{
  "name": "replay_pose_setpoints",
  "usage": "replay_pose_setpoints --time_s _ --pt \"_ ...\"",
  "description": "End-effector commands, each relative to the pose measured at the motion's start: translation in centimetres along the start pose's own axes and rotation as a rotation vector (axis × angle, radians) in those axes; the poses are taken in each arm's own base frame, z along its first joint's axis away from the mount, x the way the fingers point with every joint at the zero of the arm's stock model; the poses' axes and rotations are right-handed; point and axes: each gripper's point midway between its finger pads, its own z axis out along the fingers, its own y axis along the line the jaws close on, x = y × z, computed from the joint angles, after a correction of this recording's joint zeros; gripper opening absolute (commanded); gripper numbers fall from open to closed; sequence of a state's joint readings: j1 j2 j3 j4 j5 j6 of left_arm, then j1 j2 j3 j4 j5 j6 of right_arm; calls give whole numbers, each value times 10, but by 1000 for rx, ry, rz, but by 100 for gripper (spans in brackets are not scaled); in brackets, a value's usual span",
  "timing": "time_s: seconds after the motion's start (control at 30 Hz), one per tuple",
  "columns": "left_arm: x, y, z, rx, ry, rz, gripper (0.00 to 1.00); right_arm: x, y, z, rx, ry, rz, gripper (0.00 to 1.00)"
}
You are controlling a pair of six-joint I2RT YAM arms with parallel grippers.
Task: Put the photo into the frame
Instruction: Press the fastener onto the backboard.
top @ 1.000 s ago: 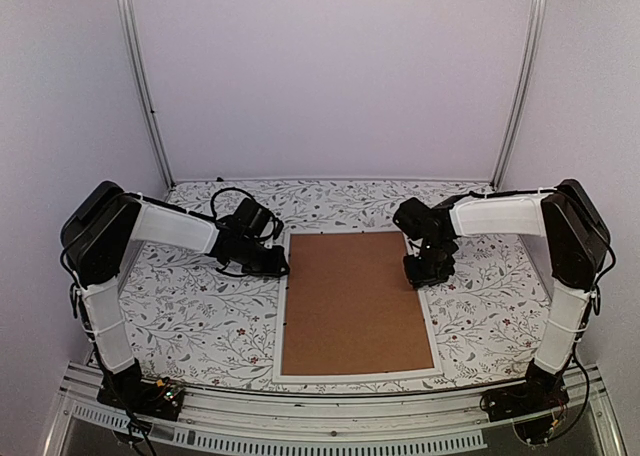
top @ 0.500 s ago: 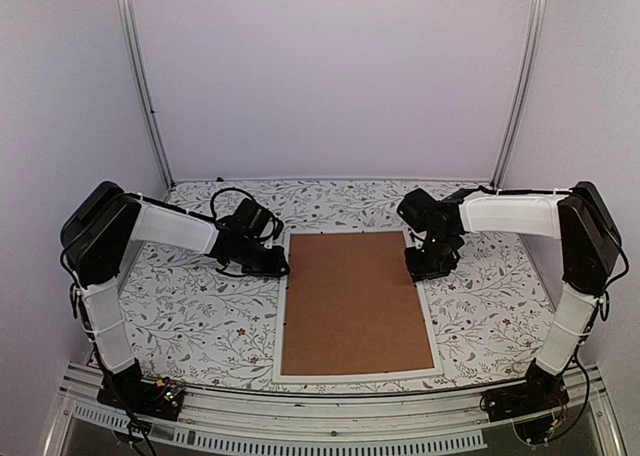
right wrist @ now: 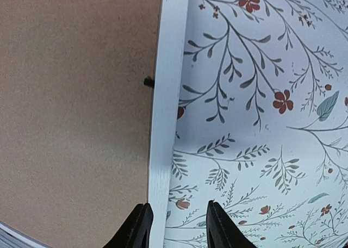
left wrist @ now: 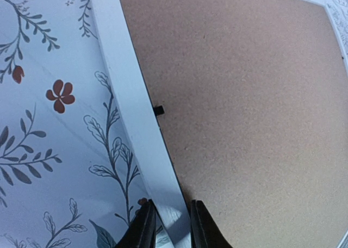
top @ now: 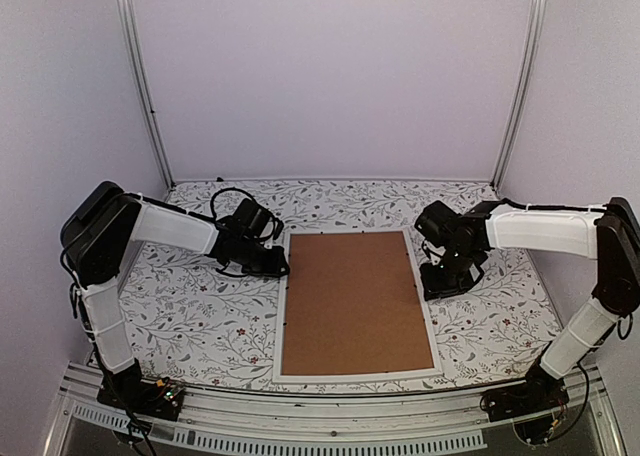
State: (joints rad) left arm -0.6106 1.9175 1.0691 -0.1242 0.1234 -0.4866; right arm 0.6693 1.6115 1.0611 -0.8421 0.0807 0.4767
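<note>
Brown backing board (top: pixel 355 301) lies flat — floral tablecloth (top: pixel 190 316) spread all around it.

The frame (top: pixel 281 316) and its brown board (top: pixel 355 301) lie flat in the middle, low enough to pass over. The left gripper (left wrist: pixel 171 226) sits over the frame's left rim near the upper left corner, a finger on each side. The right gripper (right wrist: pixel 176 226) stands just right of the right rim, jaws apart. Bare flowered cloth (top: pixel 190 316) lies at lower left and lower right
</note>
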Motion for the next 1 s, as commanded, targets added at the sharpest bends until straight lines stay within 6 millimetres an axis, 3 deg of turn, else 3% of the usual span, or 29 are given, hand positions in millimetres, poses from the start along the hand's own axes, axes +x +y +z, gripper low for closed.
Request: replay_pose_setpoints --time_s 0.0,0.37,0.97 --pt "8 8 3 -25 23 21 23 23 3 -3 -21 37 11 38" --pt "5 7 3 -27 19 18 24 44 9 10 -18 83 0 38" --pt "5 8 5 -32 24 23 24 45 5 29 38 123 -9 38"
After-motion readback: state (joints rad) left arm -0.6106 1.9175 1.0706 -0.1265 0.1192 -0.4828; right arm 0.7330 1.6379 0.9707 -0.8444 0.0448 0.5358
